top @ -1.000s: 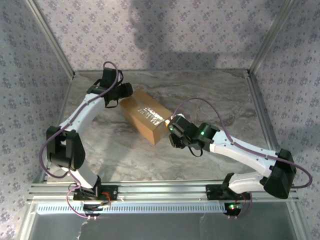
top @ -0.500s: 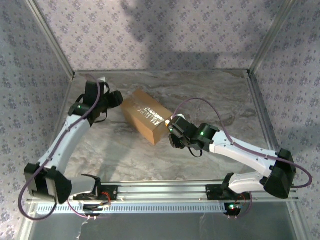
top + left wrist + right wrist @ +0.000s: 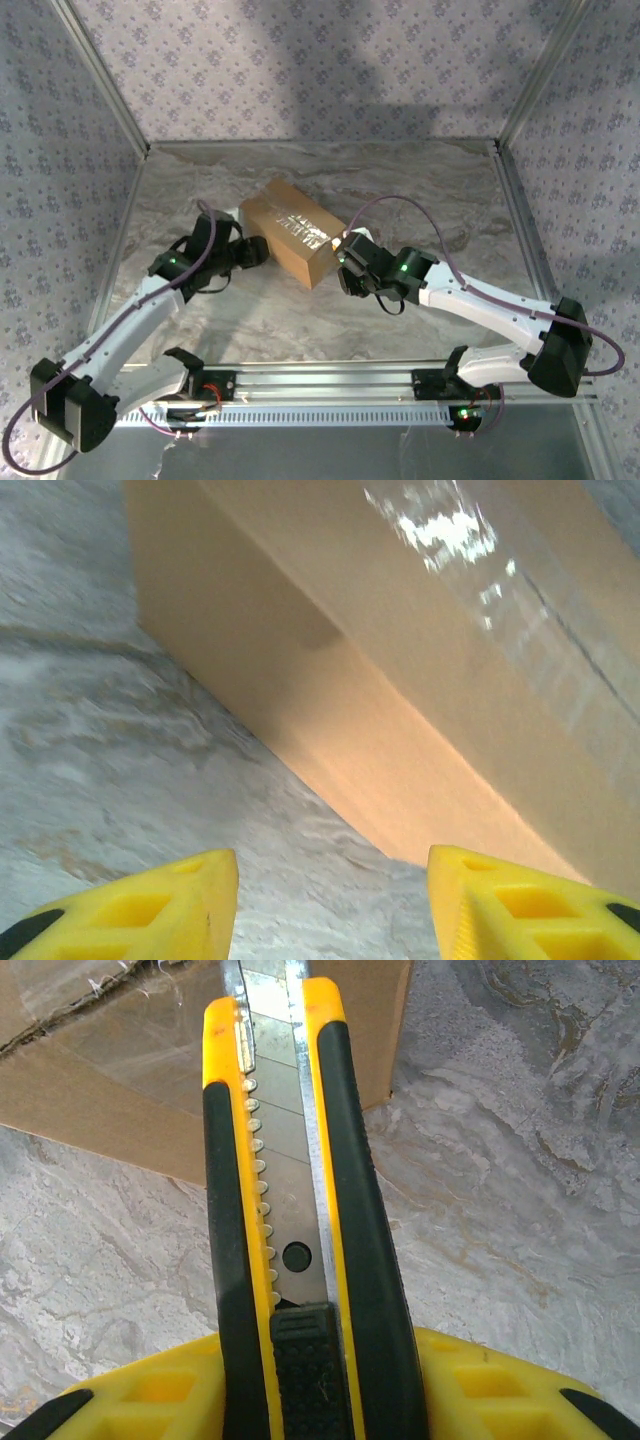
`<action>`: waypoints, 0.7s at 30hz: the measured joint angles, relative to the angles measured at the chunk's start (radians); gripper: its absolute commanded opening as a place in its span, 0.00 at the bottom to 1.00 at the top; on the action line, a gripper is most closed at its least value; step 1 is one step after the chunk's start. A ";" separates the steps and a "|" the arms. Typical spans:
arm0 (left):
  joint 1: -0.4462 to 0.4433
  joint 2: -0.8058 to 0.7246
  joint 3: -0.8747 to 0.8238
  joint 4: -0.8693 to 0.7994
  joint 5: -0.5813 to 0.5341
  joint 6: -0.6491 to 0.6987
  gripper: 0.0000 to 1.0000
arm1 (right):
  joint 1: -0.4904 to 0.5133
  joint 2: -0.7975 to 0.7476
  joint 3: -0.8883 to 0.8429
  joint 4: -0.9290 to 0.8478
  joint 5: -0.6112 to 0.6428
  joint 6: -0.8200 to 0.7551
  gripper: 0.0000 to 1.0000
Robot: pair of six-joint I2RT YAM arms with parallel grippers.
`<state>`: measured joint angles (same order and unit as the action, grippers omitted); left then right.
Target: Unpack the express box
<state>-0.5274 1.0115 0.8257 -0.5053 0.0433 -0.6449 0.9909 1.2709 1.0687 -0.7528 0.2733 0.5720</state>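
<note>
The express box (image 3: 290, 229), a brown carton with shiny clear tape on top, lies at an angle in the middle of the marble table. My left gripper (image 3: 256, 250) is raised above the table at the box's near-left long side, open, with bare table between its yellow fingers (image 3: 180, 905); that side of the box (image 3: 420, 690) is close ahead. My right gripper (image 3: 345, 264) is at the box's right end, shut on a yellow-and-black utility knife (image 3: 290, 1190). Its blade points at the taped corner of the box (image 3: 110, 1050).
The marble tabletop (image 3: 420, 190) is ringed by patterned walls and aluminium posts (image 3: 530, 80). A metal rail (image 3: 320, 382) with both arm bases runs along the near edge. The right arm's cable (image 3: 400, 203) loops above the table beside the box.
My left arm swung from the box's far-left corner down and round to its near-left side. The right gripper with the knife stayed put, and so did the box.
</note>
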 measured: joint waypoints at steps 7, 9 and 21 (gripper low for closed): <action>-0.151 0.000 -0.096 0.116 -0.023 -0.098 0.53 | 0.000 0.000 0.000 0.000 0.000 0.007 0.00; -0.183 0.023 -0.096 0.144 -0.037 -0.117 0.53 | 0.001 0.000 0.000 0.000 0.000 0.008 0.00; -0.229 0.094 -0.096 0.227 -0.086 -0.182 0.53 | 0.010 0.000 0.000 0.000 0.000 0.008 0.00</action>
<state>-0.7559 1.1053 0.7300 -0.2783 -0.0429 -0.8265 1.0004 1.2709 1.0687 -0.7525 0.2737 0.5800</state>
